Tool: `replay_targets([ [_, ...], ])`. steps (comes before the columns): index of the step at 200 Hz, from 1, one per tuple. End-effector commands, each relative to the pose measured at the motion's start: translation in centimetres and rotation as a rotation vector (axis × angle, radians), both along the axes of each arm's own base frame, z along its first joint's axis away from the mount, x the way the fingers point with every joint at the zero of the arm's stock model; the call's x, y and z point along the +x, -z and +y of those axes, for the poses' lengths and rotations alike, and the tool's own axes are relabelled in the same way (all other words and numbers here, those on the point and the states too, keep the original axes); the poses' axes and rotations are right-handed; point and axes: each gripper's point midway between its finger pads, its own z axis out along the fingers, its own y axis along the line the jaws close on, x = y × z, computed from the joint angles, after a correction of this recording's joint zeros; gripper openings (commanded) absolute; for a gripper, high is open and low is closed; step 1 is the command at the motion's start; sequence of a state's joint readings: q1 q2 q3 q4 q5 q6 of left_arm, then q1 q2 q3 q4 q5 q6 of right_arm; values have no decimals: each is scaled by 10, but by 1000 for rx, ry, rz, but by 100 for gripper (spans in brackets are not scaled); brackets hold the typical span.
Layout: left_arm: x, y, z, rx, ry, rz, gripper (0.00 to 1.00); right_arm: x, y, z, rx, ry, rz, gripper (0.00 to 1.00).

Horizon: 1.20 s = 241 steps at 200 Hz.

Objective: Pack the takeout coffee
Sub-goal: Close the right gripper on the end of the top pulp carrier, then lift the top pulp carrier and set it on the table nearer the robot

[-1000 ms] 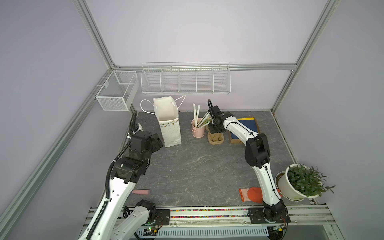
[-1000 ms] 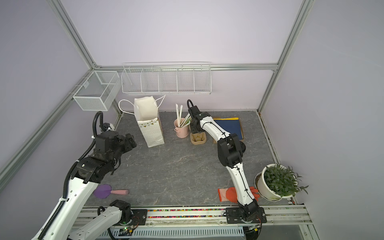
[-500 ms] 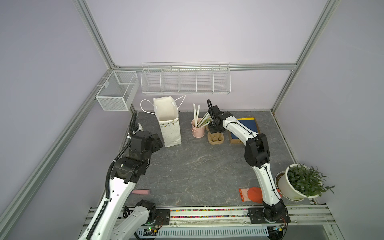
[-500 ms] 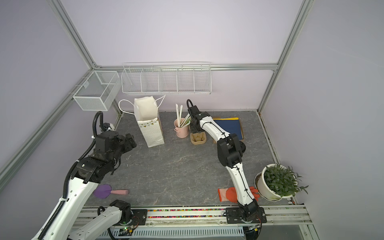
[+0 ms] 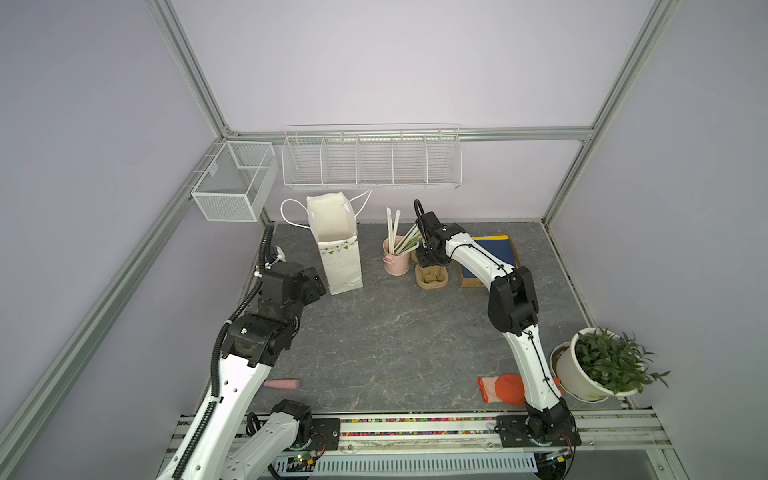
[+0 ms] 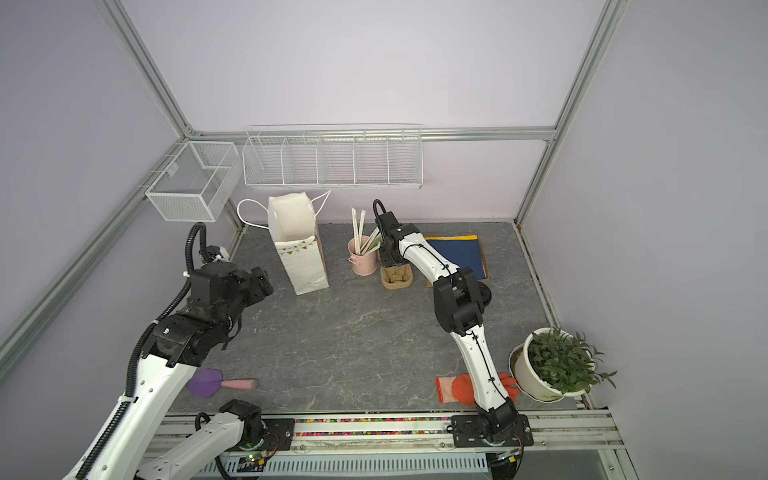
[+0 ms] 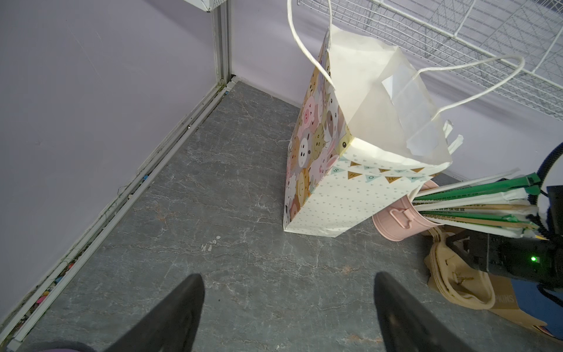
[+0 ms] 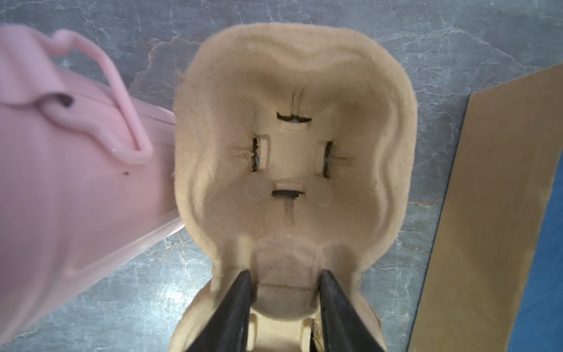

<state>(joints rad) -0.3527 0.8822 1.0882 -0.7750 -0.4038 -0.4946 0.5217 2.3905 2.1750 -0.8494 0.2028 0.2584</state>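
right gripper point(image 8: 285, 272): jaws partly apart, pointing down into the pulp cup carrier point(image 8: 292, 91). one finger point(image 8: 240, 304) stands on each side of the ridge between the carrier's two wells. whether the fingers press on that ridge cannot be told.

the pulp cup carrier lies flat on the grey table point(image 8: 426, 45). the pink metal cup point(image 8: 76, 167) stands just beside it; in the right wrist view its wall meets the carrier's rim. on the carrier's other side lies a brown board point(image 8: 487, 213) carrying a blue sheet point(image 5: 503, 249).

left gripper point(image 7: 288, 275): jaws wide apart, nothing between them, held over bare table, well apart from the right gripper. it faces the paper bag point(image 7: 350, 198), which stands upright with its mouth open, near the back wall. the pink metal cup, holding wrapped straws point(image 7: 475, 195), stands between the paper bag and the pulp cup carrier.

takeout coffee: not identifiable in any view; its position cannot be told.

outer area, in both top views: a potted plant point(image 5: 611, 361) at the front right corner, with an orange glove point(image 5: 503, 388) next to it, partly behind the right arm. in a top view, a purple tool point(image 6: 208, 382) with a pink handle lies at the front left.
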Motion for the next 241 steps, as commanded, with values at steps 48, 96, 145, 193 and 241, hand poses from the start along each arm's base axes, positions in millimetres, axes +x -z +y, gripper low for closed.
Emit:
replay_targets([
  [48,-1,2,4,22,-11,3,88,-4,0,2,-5,4,15,33],
  [96,-1,2,5,23,-11,3,88,-6,-32,1,21,13,-32,33],
  [145,-1,2,5,26,-16,3,88,-12,-64,-4,28,18,-86,33],
  [193,-1,2,6,31,-20,6,88,-22,-88,-12,40,25,-122,33],
  [241,1,3,7,37,-29,9,88,-41,-125,-25,65,29,-184,32],
])
